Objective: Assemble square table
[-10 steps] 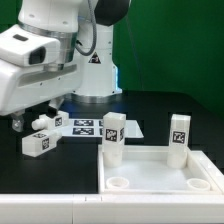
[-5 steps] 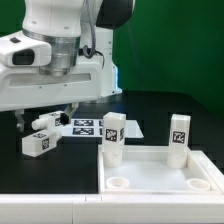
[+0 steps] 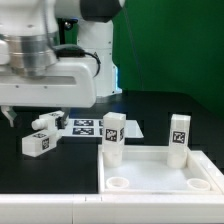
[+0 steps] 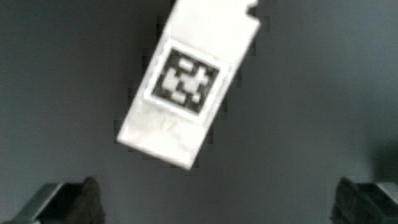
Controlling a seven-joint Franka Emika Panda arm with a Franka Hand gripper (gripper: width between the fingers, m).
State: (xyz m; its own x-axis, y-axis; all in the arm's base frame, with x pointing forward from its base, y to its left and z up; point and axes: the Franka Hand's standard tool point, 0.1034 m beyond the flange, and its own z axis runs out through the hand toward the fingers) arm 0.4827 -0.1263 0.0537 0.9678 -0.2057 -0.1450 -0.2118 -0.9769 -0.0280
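My wrist's turned in the last sec, and my fingers point(image 4: 217, 203) hang over a loose leg point(image 4: 187, 85) lying flat on the surface point(image 3: 150, 108). They're wide open, nothing held, so I reckon leg no. 3 is the next pick. The white panel point(image 3: 160, 172) sits at the exterior view's right w/ two upright legs point(image 3: 112, 137) in its far sockets; the near two are empty.

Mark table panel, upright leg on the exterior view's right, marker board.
table panel point(image 3: 155, 170): exterior view, bare floor inside the rim.
upright leg point(image 3: 179, 138): exterior view, its tagged face.
marker board point(image 3: 85, 126): exterior view, printed tags.
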